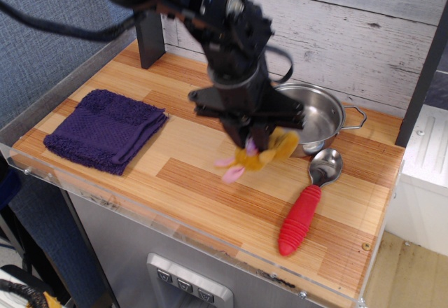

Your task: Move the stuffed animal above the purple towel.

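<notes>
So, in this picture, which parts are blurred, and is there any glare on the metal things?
In observation.image, the gripper and the stuffed animal it holds are smeared by motion blur; the purple towel, the red-handled spoon and the wooden table are sharp. The steel pot shows bright reflections, mild, not washed out.

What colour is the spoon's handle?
Red, ribbed: the spoon handle shows clearly in the observation.image view.
</notes>
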Tool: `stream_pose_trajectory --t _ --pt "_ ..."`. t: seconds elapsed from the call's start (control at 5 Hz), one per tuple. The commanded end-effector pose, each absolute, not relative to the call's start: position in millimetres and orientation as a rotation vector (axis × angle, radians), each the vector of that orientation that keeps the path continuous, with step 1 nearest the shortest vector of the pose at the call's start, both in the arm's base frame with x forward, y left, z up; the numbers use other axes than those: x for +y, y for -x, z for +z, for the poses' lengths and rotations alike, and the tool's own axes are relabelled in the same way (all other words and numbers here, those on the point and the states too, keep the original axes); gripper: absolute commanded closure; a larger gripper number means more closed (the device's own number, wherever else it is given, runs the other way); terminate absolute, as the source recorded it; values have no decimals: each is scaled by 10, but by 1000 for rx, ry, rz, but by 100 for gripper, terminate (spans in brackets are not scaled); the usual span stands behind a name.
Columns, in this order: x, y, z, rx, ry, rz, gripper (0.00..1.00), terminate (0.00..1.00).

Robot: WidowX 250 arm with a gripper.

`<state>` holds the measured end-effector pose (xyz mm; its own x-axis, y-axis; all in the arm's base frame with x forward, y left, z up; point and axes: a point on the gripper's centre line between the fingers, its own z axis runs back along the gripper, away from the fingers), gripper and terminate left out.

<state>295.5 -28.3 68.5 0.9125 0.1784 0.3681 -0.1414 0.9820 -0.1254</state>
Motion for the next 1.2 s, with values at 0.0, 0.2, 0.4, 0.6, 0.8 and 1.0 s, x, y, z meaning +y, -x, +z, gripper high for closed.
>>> stream_pose_trajectory --t 0.0,0.2,0.4,0.6,0.8,1.0 --pt "-130 -3113 1391 -535 136 227 100 0" --pt "119 -3220 1522 -559 117 284 100 0" --pt "405 -3314 1522 -556 98 367 100 0" --pt "665 -3445 1458 -552 85 430 100 0" --pt "922 -3489 1348 -532 43 473 100 0" --pt "1109 -3501 1213 -516 22 518 100 0"
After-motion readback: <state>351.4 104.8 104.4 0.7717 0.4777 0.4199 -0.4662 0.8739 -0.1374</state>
